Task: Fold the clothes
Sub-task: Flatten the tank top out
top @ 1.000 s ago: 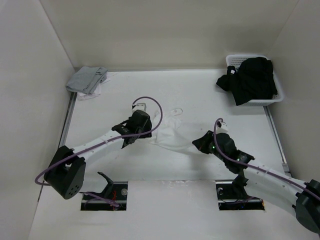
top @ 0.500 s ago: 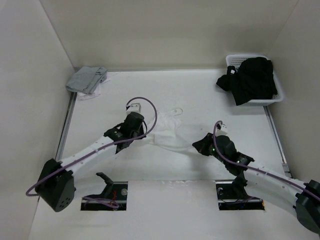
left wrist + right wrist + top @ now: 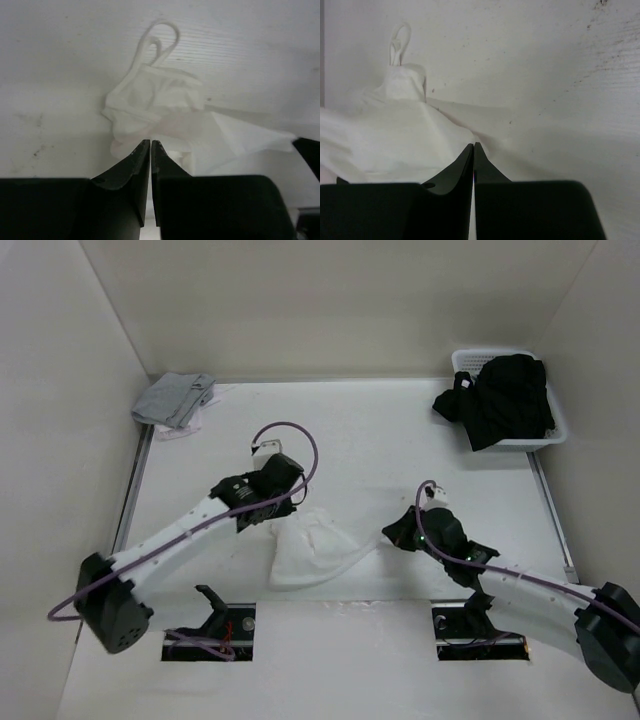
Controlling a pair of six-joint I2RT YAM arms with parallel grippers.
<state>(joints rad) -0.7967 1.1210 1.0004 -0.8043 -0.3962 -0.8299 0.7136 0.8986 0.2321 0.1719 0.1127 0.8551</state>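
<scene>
Camisole [image 3: 308, 550] lies between right gripper [image 3: 473, 145], pinching its edge, and slightly open left gripper [image 3: 150, 142].

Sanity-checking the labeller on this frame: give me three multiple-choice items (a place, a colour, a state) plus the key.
1. Where is the black garment?
A) in the white basket, far right
B) hanging on the back wall
C) between the two arms

2. What colour is the folded cloth in the far-left corner?
A) red
B) grey
C) black

3. How do the pincers stand?
A) both wide open
B) left open, right shut
C) both shut on the camisole

Key:
1 A: it is heaped in the basket.
2 B: it is plain grey in the top view.
3 B: the left pincer is slightly open and empty, and the right pincer shows closed jaws with white fabric at the tips.
</scene>
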